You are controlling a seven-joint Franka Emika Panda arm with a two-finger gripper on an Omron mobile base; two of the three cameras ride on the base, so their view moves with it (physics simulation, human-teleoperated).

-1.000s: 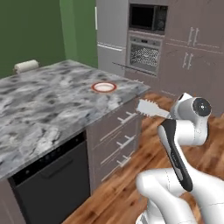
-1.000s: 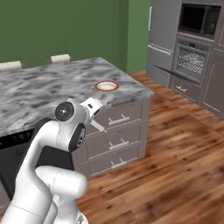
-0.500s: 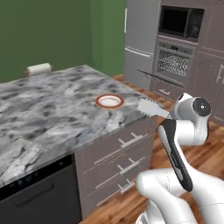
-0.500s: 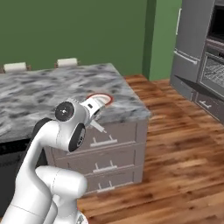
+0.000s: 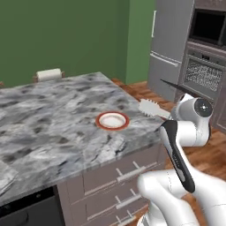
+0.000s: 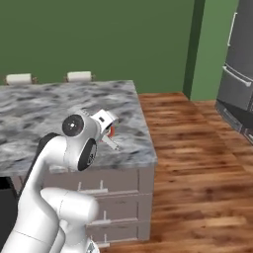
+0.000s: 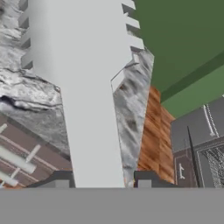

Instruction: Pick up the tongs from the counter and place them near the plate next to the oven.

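Observation:
The tongs (image 7: 83, 87), pale grey-white with a ridged comb-like end, stick up between my two dark fingertips in the hand view. My gripper (image 7: 103, 180) is shut on them. In the left base view the tongs (image 5: 153, 108) hang in the air just past the right end of the marbled counter (image 5: 53, 119), their toothed end pointing at the plate (image 5: 113, 120). That small white plate with a red-orange rim lies near the counter's right end. The steel oven (image 5: 205, 77) stands further off to the right. From the right base view, my arm hides most of the plate (image 6: 113, 131).
A tall grey fridge (image 5: 170, 48) stands left of the oven. Stool backs stand behind the counter's far edge. Drawers with bar handles (image 5: 128, 174) run under the counter. Wooden floor (image 6: 197, 163) spreads out to the right.
The whole picture has shifted, so the base has moved: the counter end and the plate now look closer and the oven sits further right. The tongs stay in my grip.

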